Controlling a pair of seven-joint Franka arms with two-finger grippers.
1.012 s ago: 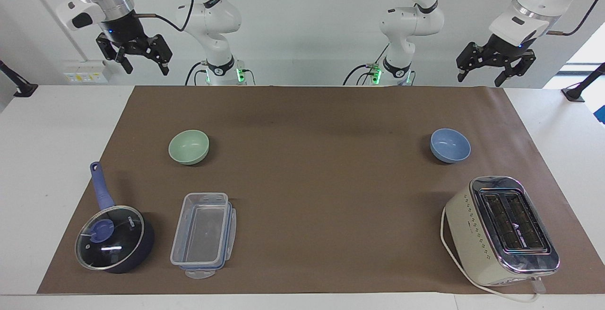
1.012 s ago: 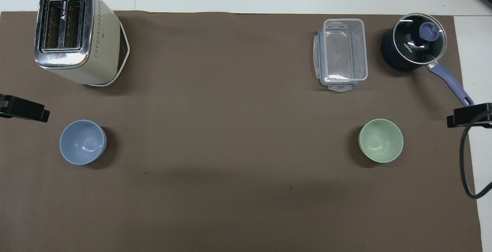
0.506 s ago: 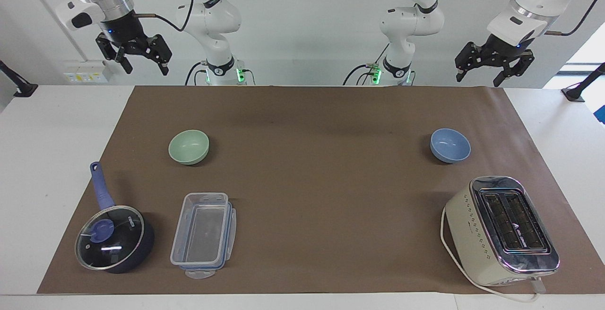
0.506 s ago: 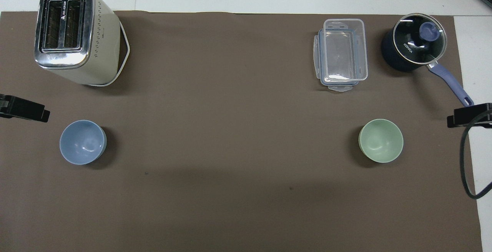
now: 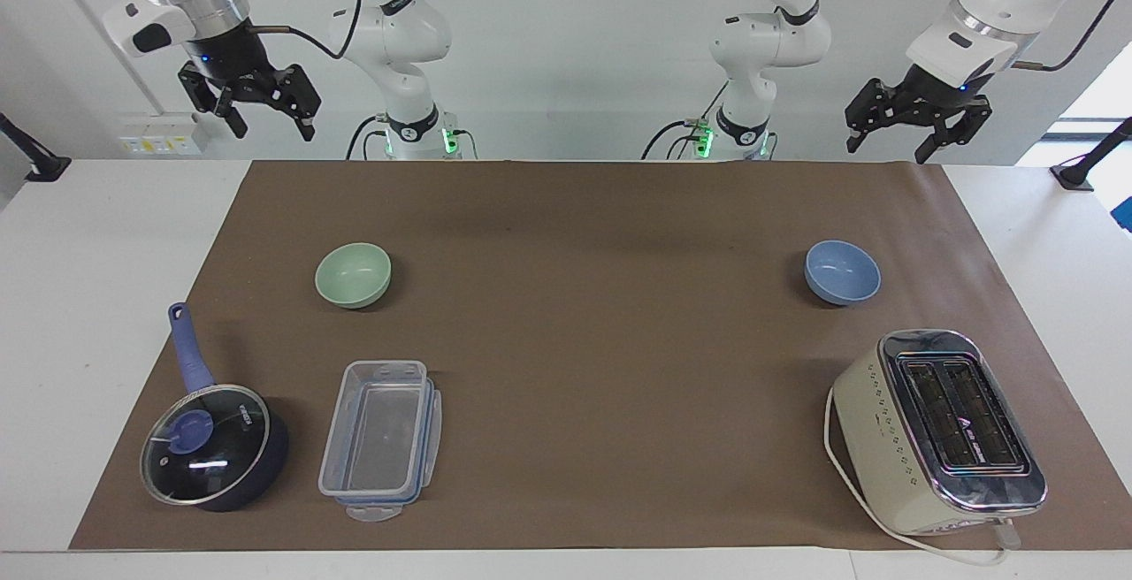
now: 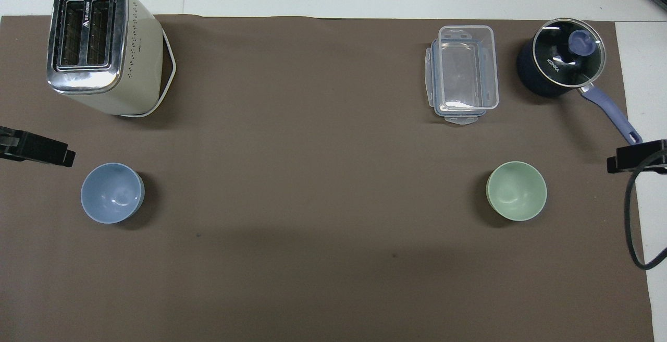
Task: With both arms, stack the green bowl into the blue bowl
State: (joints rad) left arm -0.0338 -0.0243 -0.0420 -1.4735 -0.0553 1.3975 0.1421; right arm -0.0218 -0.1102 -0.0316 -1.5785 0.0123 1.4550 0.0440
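Shifting slightly inward over its end of the bench (image 5: 566,103), the left pincer (image 5: 907,128) is hanging with fingers spread, empty; the blue bowl (image 5: 842,271) is sitting well below it. Across the bench, the right pincer (image 5: 260,109) is hovering released too, with the green bowl (image 5: 353,274) lying well below it.

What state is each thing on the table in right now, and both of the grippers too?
green bowl: upright, empty, on the mat.
blue bowl: upright, empty, apart from the green bowl.
saucepan: upright, glass lid on.
plastic container: closed, empty, upright with its lid on.
toaster: standing, slots empty, cord loose.
left gripper: fingers open, holding nothing, raised above the mat's edge.
right gripper: fingers open, holding nothing, raised.
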